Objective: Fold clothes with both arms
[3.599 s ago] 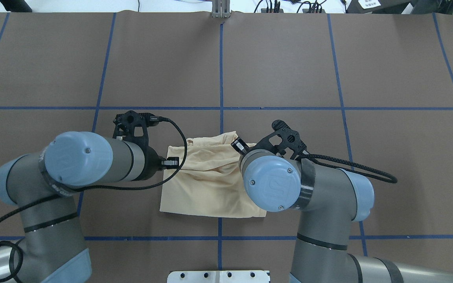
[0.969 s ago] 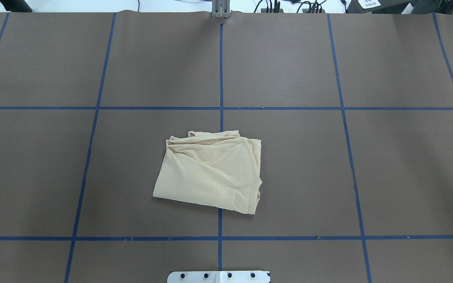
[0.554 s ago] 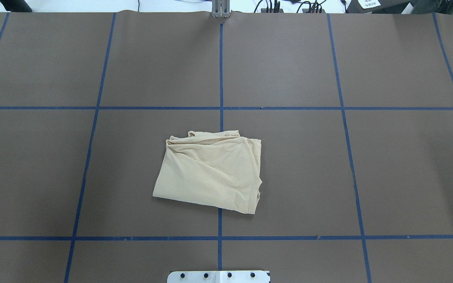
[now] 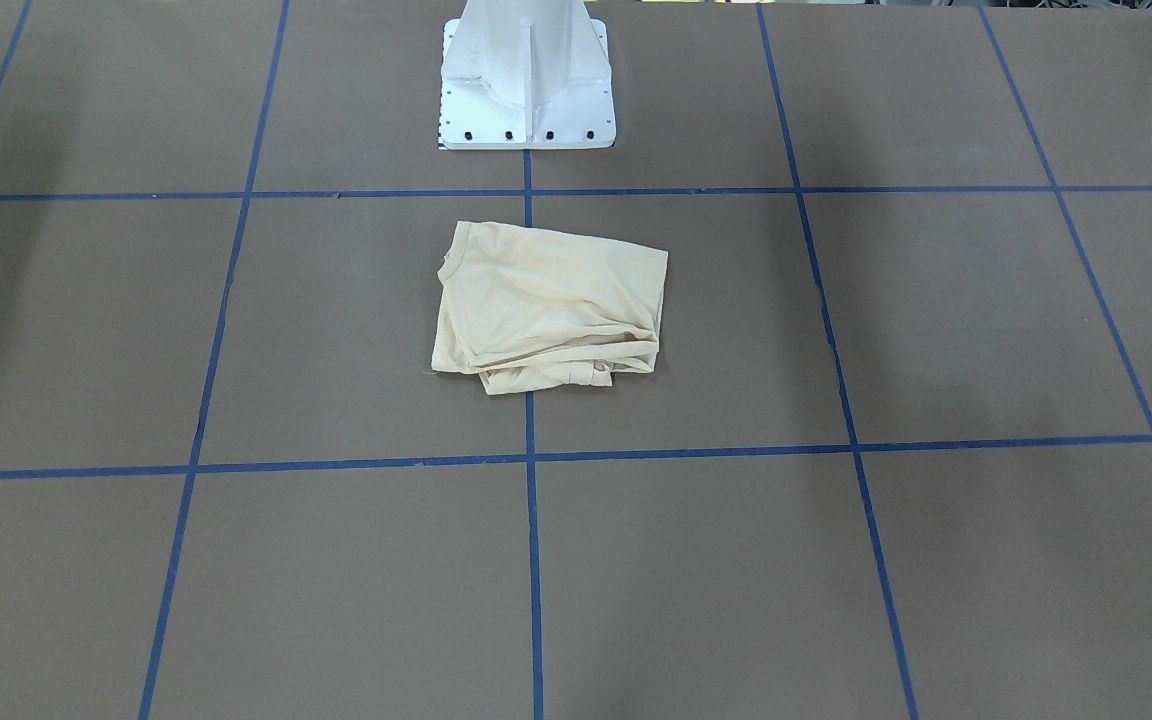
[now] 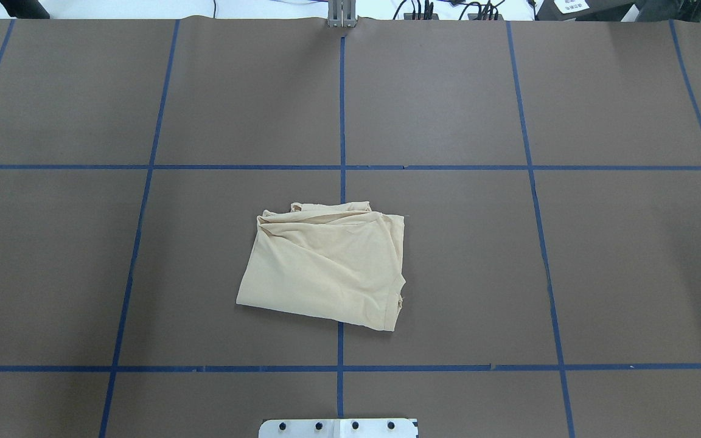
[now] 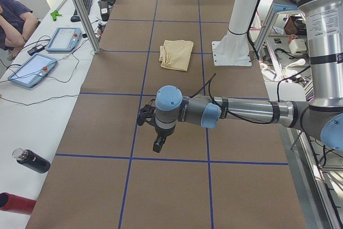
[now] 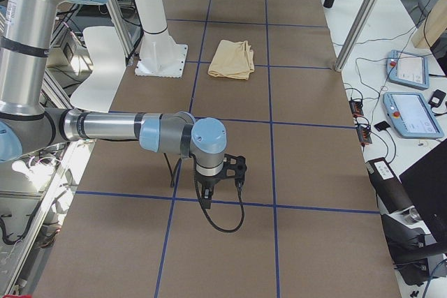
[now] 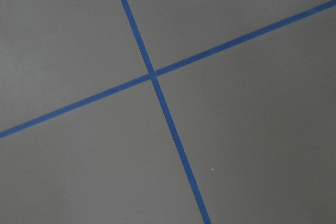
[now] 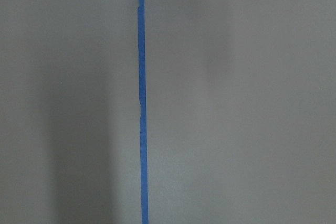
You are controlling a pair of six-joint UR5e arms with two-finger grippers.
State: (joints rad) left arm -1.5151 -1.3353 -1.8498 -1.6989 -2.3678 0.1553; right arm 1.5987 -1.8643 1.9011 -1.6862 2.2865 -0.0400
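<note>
The clothes [image 5: 326,267] are one pale cream-yellow shirt lying folded into a rough rectangle at the table's middle, with wrinkles along its far edge. It also shows in the front-facing view [image 4: 551,305] and in both side views [image 6: 177,54] [image 7: 232,59]. Neither arm touches it. My left gripper [image 6: 156,142] hangs over the bare brown table well away from the shirt, toward my left end; I cannot tell whether it is open or shut. My right gripper [image 7: 207,190] hangs likewise toward my right end, state unclear. Both wrist views hold only brown surface and blue tape.
The white pedestal base [image 4: 526,90] stands just in front of the shirt. Blue tape lines grid the table. Beside the table are teach pendants [image 6: 32,71] [image 7: 412,113], a dark bottle [image 6: 32,160], metal posts [image 6: 80,9] and a seated person [image 6: 13,17].
Since 3.6 s ago both arms have let go of the shirt and left the overhead view, and the shirt lies folded to about the same size. Over the last second only the arms have moved.
</note>
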